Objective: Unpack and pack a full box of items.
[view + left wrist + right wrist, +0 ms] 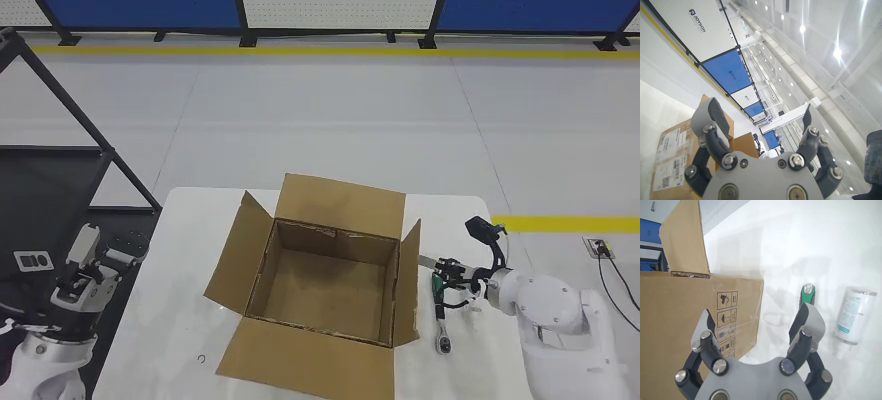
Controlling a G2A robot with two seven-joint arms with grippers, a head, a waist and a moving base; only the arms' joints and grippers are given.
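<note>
An open cardboard box (340,205) stands in the middle of the white table (180,300), its flaps spread and its inside bare. To its right lies a ratchet (439,320) with a green handle (808,293). A white bottle (851,315) lies on its side just past it. My right gripper (756,313) hovers open between the box wall (687,300) and the ratchet, holding nothing; from above it (450,280) is close over the handle. My left gripper (761,106) is open and empty, tilted up toward the ceiling, at the table's left edge (85,260), with the box (670,151) off to one side.
A small dark ring (201,360) lies on the table near the front left of the box. A black frame and stand (60,190) are beside the table's left edge. Bare tabletop runs left of the box.
</note>
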